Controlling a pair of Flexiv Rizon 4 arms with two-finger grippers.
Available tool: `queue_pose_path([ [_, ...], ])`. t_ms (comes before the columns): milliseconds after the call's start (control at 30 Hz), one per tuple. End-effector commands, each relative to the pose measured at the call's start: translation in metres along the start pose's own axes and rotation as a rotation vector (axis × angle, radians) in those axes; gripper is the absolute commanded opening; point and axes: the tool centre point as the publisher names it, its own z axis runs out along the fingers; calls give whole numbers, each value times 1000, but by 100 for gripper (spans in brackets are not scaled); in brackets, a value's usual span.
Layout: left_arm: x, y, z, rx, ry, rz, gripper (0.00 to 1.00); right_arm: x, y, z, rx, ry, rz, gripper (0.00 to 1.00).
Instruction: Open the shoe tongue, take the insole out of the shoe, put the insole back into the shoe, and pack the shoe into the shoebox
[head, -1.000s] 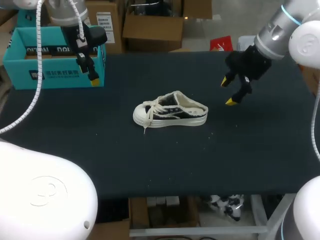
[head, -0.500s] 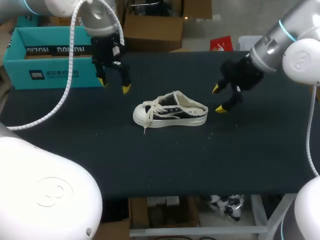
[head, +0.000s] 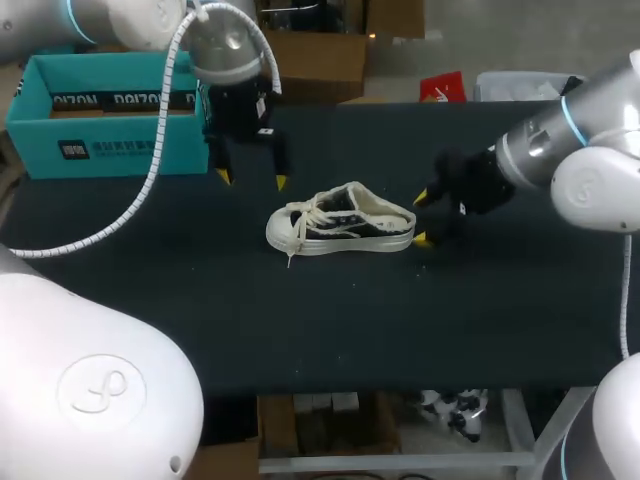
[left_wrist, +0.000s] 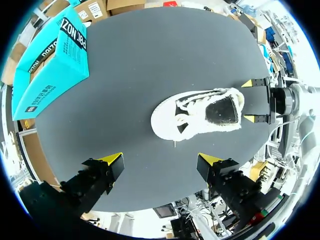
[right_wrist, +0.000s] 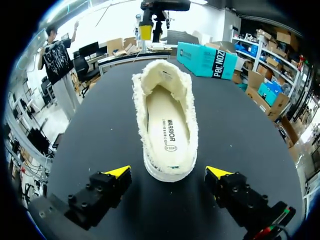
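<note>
Right hand (head: 422, 218) and left hand (head: 252, 180) were both released. The right wrist view showed the cream insole (right_wrist: 167, 125) inside the black-and-cream canvas shoe (head: 340, 222), which lay left-right, toe leftward.

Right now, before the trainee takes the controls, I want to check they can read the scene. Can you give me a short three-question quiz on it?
1. True or false: the insole lies inside the shoe.
2. The right jaws stand open on either side of the shoe's: A) toe B) heel C) laces.
3. Fill in: in the head view, the shoebox stands at the table's back ___ corner.
Key: 1 true; 2 B; 3 left.
</note>
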Motion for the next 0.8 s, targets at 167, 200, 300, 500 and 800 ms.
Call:
queue_pose_path([
  [167, 21, 0, 13, 12, 3, -2, 100, 2, -4, 20, -36, 6, 12, 100],
  [200, 23, -1, 14, 12, 4, -2, 100, 1, -4, 21, -38, 7, 13, 100],
  [300, 30, -3, 17, 7, 16, 9, 100, 0, -6, 24, -54, 7, 15, 100],
  [500, 40, -9, 24, -5, 17, 8, 100, -2, -8, 34, -100, 15, 14, 100],
  [800, 49, -15, 30, -17, 21, 2, 100, -2, -8, 41, -144, 33, 20, 100],
])
